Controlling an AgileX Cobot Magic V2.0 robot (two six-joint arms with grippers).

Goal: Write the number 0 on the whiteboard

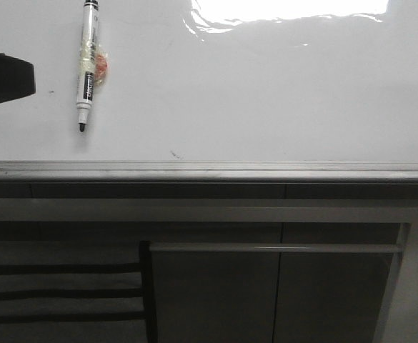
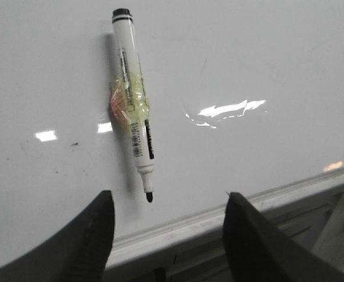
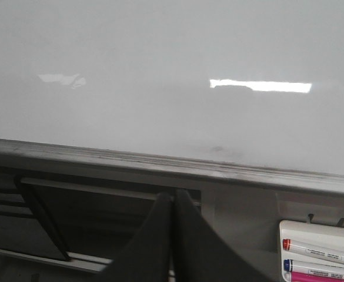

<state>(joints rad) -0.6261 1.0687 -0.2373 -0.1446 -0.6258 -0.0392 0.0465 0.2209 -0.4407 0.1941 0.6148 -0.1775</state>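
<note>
On the whiteboard (image 1: 266,86), uncapped marker (image 1: 87,64)

The whiteboard (image 1: 266,93) has a smooth, glossy white surface that mirrors bright light glare, and its edge strip (image 1: 209,170) looks like brushed grey metal with a dull sheen. The marker (image 1: 87,64) lying on it has a smooth white plastic barrel wrapped at the middle in crinkled, shiny clear tape. The left gripper (image 2: 169,235) fingers look like matt black plastic.

whiteboard (image 1: 266,93): glossy white, grey edge | marker (image 1: 87,64): white, black tip (yellowish tape band)
</note>
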